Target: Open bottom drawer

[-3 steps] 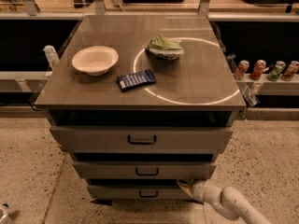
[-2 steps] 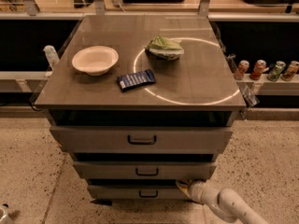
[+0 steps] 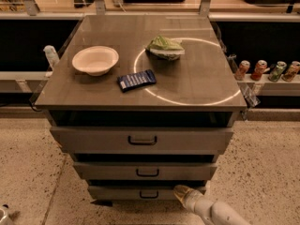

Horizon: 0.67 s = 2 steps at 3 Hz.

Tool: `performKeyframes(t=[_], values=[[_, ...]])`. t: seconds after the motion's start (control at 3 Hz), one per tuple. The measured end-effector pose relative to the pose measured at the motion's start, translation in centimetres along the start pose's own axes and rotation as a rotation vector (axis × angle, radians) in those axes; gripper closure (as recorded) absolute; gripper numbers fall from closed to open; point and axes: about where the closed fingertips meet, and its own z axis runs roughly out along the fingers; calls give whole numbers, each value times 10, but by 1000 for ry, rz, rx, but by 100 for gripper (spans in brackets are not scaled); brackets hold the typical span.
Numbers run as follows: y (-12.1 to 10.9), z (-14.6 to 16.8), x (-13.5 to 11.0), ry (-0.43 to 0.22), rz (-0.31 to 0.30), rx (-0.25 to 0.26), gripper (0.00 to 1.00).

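The bottom drawer (image 3: pixel 117 193) sits lowest in the cabinet, just above the speckled floor (image 3: pixel 28 172). Over it are the middle drawer (image 3: pixel 108 171) and the top drawer (image 3: pixel 93 140). The bench (image 3: pixel 197 78) above carries a white bowl (image 3: pixel 95 60), a dark blue packet (image 3: pixel 136 80) and a green bag (image 3: pixel 165 48). Cans (image 3: pixel 267 70) line a shelf at the right.

The pincer (image 3: pixel 181 191) overlaps the drawer's right end, right of its handle (image 3: pixel 149 194), on a white arm (image 3: pixel 220 213) rising from the lower right. Whether it is spread or pressed together cannot be told. The drawer front is grey and the shallowest of the three, and its black loop handle is the smallest.
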Motion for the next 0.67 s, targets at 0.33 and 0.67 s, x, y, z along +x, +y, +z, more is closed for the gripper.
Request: performKeyframes(t=[0.33,0.67], values=[[-2,1,3,16,0,19,100],[-16,4,-5,-11,1,41,100]])
